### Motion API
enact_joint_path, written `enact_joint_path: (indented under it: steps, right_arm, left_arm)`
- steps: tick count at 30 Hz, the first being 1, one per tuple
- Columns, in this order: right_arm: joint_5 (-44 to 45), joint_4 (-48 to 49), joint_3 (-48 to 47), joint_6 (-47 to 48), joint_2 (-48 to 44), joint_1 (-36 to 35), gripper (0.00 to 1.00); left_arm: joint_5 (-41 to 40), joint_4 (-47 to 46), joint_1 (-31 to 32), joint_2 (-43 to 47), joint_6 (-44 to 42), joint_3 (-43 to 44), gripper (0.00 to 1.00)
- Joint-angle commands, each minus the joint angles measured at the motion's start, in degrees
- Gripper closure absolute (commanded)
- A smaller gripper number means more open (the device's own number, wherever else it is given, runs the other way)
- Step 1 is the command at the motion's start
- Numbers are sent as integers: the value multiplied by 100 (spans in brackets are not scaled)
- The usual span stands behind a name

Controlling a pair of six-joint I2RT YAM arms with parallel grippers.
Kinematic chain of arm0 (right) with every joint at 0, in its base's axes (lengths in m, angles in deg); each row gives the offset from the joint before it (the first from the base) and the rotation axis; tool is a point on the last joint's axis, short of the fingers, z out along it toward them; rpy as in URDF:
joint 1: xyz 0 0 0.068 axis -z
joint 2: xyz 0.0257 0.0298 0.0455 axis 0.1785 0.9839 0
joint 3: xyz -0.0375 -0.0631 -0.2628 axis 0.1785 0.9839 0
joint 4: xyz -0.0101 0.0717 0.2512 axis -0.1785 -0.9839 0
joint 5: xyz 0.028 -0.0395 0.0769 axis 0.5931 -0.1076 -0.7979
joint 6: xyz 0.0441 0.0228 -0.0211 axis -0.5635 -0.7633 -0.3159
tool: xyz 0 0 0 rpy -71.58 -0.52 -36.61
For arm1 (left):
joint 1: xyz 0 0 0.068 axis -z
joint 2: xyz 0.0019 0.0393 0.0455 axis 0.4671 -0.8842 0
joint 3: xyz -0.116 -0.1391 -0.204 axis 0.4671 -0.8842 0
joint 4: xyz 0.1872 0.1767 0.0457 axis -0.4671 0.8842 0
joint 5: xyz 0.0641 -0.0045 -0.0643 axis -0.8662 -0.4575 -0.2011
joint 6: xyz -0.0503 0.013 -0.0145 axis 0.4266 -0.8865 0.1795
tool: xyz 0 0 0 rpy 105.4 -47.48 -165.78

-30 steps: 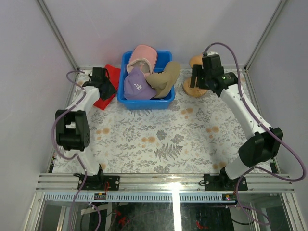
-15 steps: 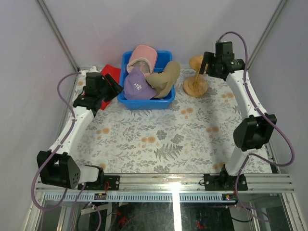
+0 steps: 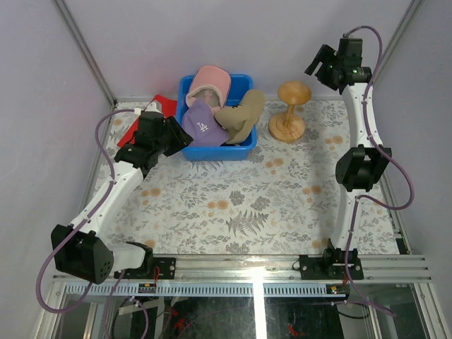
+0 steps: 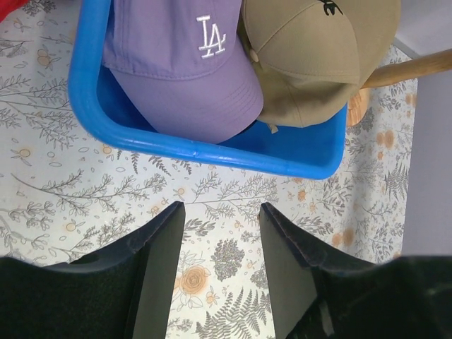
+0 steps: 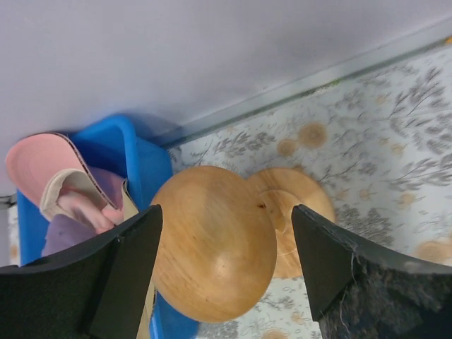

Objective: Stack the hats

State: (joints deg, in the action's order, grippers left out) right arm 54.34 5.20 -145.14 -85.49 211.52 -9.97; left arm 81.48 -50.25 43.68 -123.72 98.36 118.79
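Observation:
Three hats lie in a blue bin (image 3: 212, 150) at the back of the table: a pink one (image 3: 210, 80) at the rear, a purple one with a white "LA" (image 3: 201, 124) (image 4: 191, 63) front left, and a tan one (image 3: 242, 114) (image 4: 318, 56) hanging over the right rim. My left gripper (image 3: 181, 134) (image 4: 220, 208) hovers just in front of the bin's front wall (image 4: 212, 152), partly open, with only tablecloth between its fingers. My right gripper (image 3: 319, 63) (image 5: 226, 212) is raised at the back right corner, open and holding nothing, looking down on the wooden stand (image 5: 212, 240).
The wooden goblet-shaped stand (image 3: 290, 109) is upright to the right of the bin. A folded red cloth (image 3: 161, 106) (image 4: 10, 6) lies left of the bin, partly behind my left arm. Frame posts and grey walls close in the back corners.
My left gripper has swung right, from over the red cloth to the bin's front left corner. My right gripper has lifted off the stand and gone back and right toward the rear corner.

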Motion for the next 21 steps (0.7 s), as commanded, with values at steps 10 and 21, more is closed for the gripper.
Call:
enact_joint_path:
  steps: [10,21]
  right_arm:
    - [-2484,3863,3899,-2644,-574,1204,20]
    - [-4417,4278,2339,-3240,1359,1293,22]
  left_arm:
    - [-411,522,62,505,-78,72,54]
    - [-504,761,69,414,-172,218,53]
